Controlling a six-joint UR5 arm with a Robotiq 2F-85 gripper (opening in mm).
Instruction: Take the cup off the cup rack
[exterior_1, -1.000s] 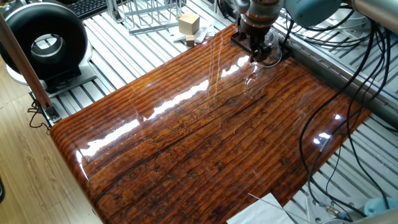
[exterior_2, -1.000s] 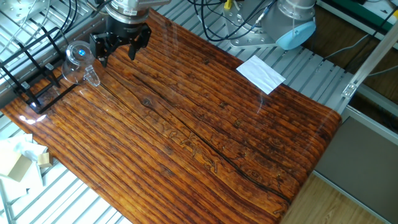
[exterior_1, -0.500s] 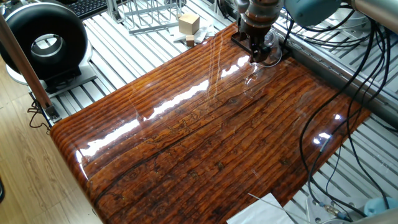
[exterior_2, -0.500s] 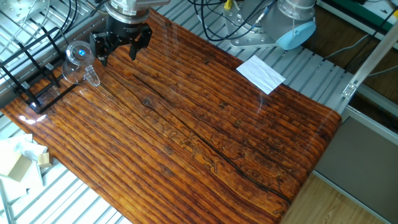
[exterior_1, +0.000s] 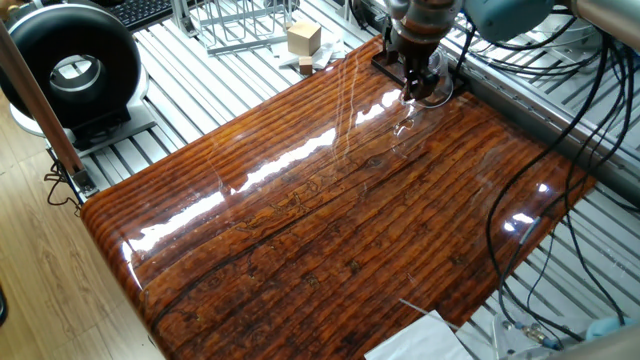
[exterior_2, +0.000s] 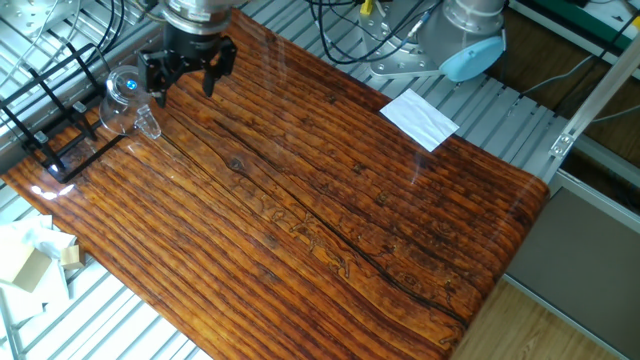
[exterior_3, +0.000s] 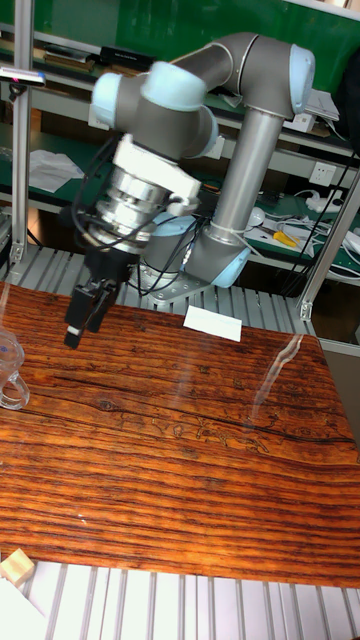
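Observation:
The cup (exterior_2: 125, 98), a small clear glass mug, sits upside down at the cup rack (exterior_2: 55, 160), a black thin-wire frame at the table's far left corner. Its loop handle points toward the table's middle. My gripper (exterior_2: 182, 90) hangs open just right of the cup, its fingers spread, holding nothing and apart from the glass. In the one fixed view the gripper (exterior_1: 413, 88) stands over the cup (exterior_1: 432, 88), partly hiding it, with the rack's black base (exterior_1: 383, 62) behind. In the tall view the cup (exterior_3: 8, 362) is cut off by the left edge, with the gripper (exterior_3: 82, 335) up and to its right.
A larger silver wire rack (exterior_1: 240, 25) and a wooden block (exterior_1: 303, 38) stand off the table's far side. A white sheet (exterior_2: 420, 118) lies at the table's edge. Black cables (exterior_1: 560, 150) hang along one side. A round black device (exterior_1: 70, 70) sits beyond the corner.
My gripper has shifted a little toward the cup and rack, still open. The cup has not moved.

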